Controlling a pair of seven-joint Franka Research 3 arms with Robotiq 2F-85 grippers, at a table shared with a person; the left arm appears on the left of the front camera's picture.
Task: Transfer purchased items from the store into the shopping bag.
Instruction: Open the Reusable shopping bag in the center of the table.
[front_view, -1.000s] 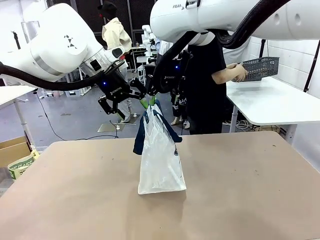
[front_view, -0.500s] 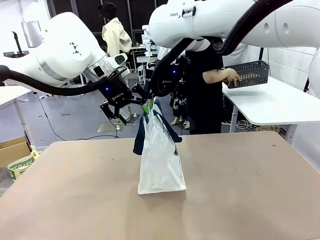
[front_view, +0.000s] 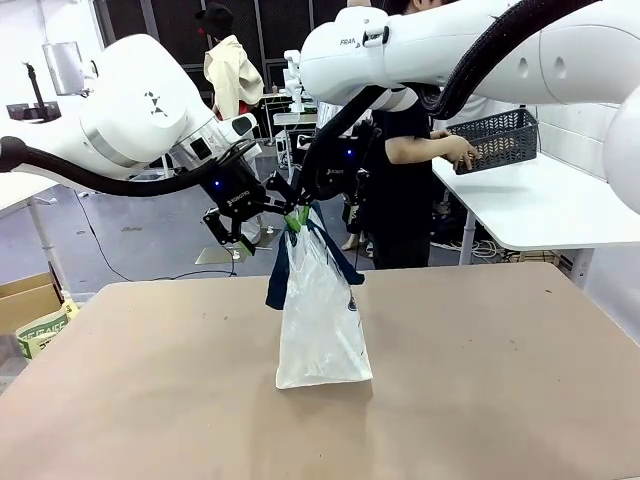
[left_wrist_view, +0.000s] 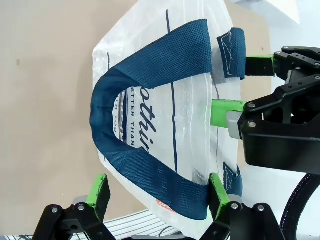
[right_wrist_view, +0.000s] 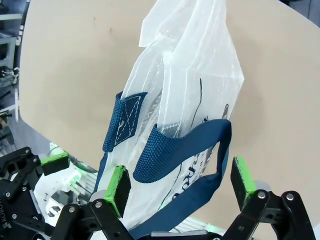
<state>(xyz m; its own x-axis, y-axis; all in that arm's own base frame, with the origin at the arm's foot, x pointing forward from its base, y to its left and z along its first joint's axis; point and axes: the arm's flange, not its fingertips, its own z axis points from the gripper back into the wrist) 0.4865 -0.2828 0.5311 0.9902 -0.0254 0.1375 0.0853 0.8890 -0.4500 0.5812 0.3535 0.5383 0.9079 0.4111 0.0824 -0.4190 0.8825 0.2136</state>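
upper centre, my left gripper and right gripper both gape wide, clamping nothing, each straddling a navy handle, likely to spread the shopping bag.

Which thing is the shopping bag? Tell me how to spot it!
Look at the big tan table. Standing upright near its middle is the see-through whitish plastic shopping bag. It is the one with navy blue handles and navy writing, unlike the dark grey lattice basket a person holds at the white table behind.
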